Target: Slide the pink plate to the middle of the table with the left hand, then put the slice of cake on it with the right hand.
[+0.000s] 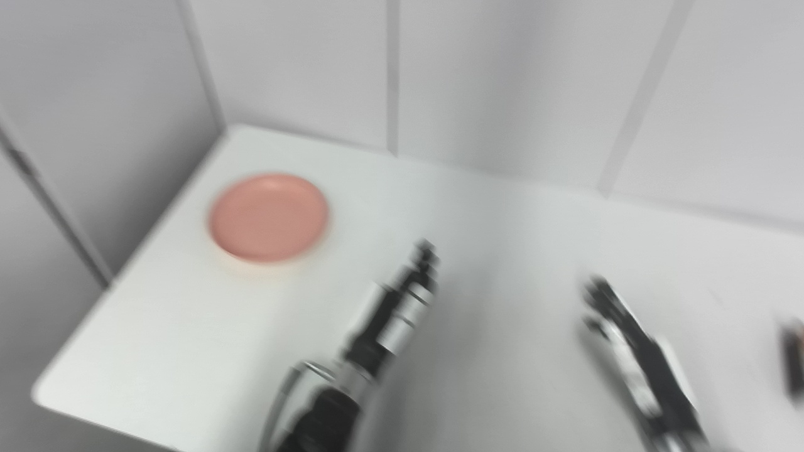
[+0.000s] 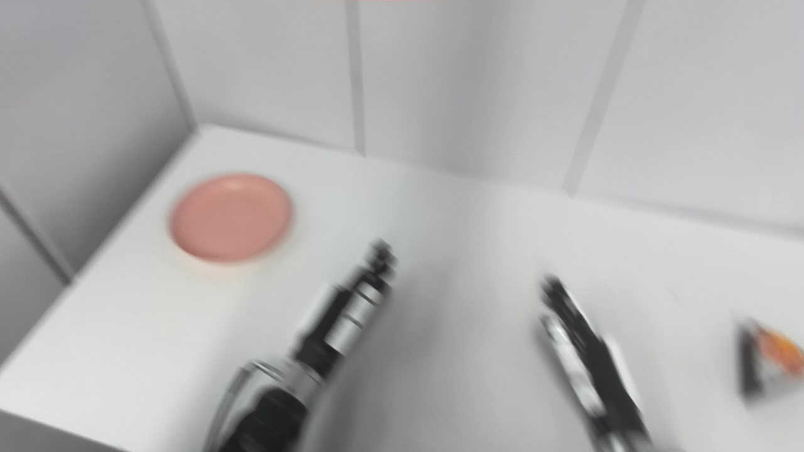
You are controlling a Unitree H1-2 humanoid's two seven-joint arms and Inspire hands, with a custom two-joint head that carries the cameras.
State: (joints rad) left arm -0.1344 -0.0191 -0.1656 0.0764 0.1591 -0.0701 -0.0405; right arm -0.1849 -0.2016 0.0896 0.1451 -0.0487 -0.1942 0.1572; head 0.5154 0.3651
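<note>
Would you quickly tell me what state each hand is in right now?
Left hand: holds nothing; open or shut cannot be told through the blur.
Right hand: holds nothing; likewise cannot be told.

White table (image 1: 502, 220), pale grey panelled walls (image 1: 301, 56) with seams, blurred

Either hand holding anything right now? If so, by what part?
Nothing held. Left hand and right hand hover apart from pink plate and cake slice.

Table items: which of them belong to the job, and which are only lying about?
Belong to the job: pink plate, slice of cake, left hand, right hand.
Only lying about: nothing else shows on the white table.
</note>
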